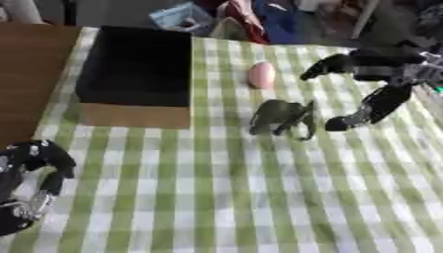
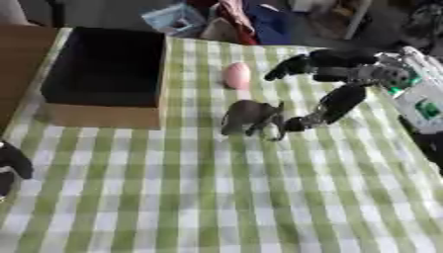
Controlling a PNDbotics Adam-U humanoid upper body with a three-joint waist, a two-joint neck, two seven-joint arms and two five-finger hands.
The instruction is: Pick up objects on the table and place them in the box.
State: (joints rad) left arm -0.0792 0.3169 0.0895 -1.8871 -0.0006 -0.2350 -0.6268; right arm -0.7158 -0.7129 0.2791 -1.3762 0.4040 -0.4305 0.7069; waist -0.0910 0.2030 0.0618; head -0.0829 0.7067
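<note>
A grey toy elephant stands on the green checked tablecloth, right of centre. A pink egg-shaped object lies a little behind it. The box, dark inside with tan cardboard walls, sits at the back left. My right hand comes in from the right, open, fingers spread: one finger points toward the egg, the thumb tip reaches down close to the elephant's right side. Nothing is held. My left hand rests at the lower left edge with curled fingers, holding nothing.
Brown tabletop shows left of the cloth. Clutter, with blue and red items, lies beyond the far table edge. My white right wrist with a green mark shows at the right edge. Checked cloth stretches across the near half.
</note>
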